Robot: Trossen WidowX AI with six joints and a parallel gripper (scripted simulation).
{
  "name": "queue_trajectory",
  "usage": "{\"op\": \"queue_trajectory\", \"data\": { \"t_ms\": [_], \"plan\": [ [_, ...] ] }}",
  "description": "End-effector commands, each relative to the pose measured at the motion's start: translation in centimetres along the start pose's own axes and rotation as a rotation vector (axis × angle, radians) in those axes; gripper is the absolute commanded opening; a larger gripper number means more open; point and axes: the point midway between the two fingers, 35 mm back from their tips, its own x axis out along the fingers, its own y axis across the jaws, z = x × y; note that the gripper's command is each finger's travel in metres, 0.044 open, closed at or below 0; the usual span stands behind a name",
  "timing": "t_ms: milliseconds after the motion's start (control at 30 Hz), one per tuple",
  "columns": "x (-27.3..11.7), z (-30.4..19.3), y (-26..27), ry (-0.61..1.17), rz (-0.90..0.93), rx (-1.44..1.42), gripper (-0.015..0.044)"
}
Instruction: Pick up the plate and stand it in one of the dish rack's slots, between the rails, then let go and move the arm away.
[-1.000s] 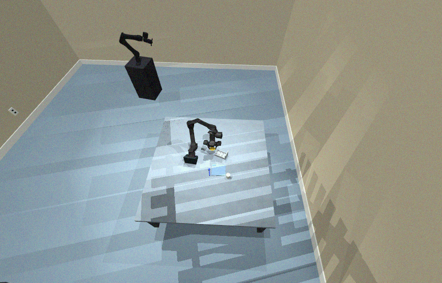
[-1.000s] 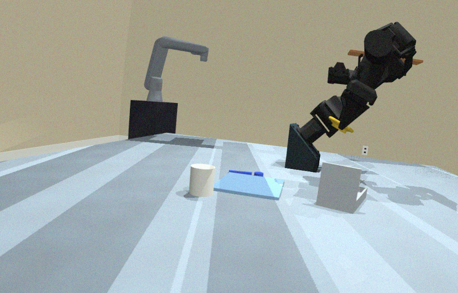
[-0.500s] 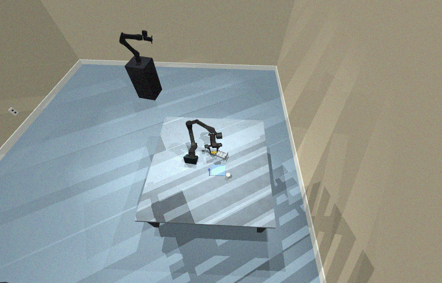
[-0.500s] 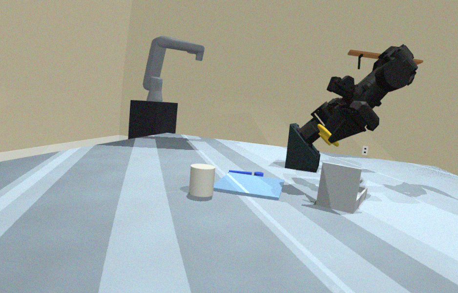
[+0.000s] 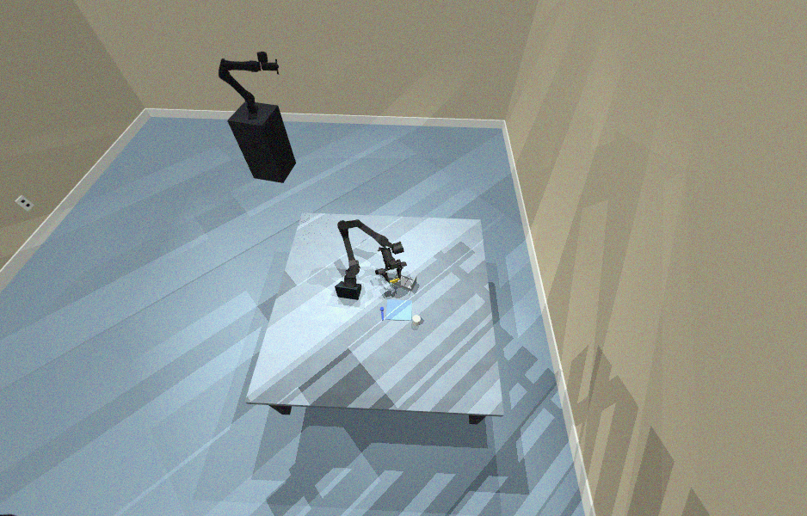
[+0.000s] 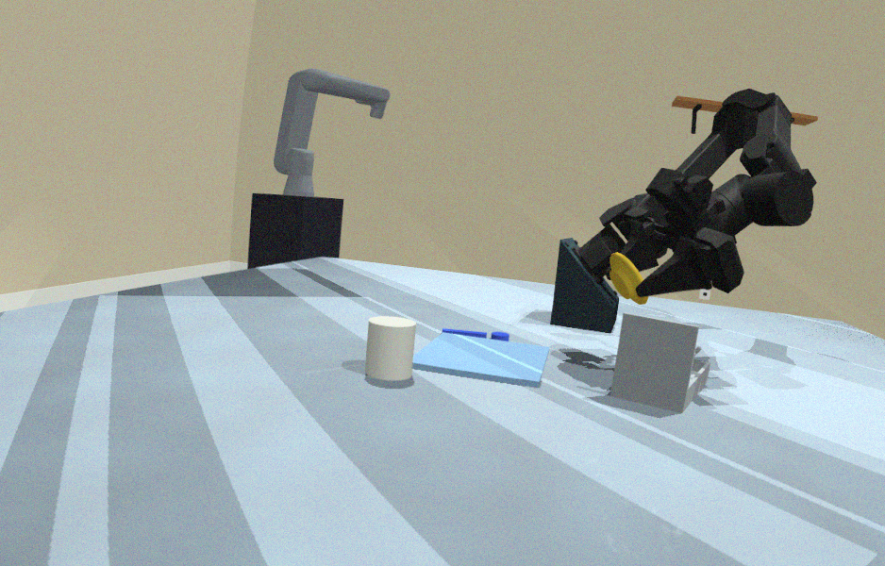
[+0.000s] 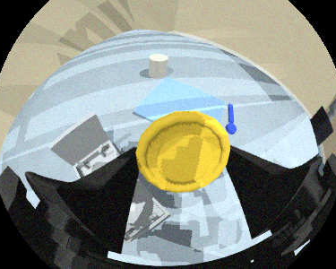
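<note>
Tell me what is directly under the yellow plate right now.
The plate, held in the pincer, hangs in the air above bare table, beside the grey dish rack. The rack's slots are hidden behind its solid end wall in the exterior view.
</note>
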Motion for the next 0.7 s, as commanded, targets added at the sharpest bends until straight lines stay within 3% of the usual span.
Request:
{"op": "queue_trajectory", "data": {
  "t_ms": [0, 667],
  "plan": [
    [0.3, -0.3, 0.4, -0.066, 0.043, -0.049, 0.0000],
    [-0.5, -2.6, 2.5, -0.360, 0.320, -0.190, 0.0000]
  ]
}}
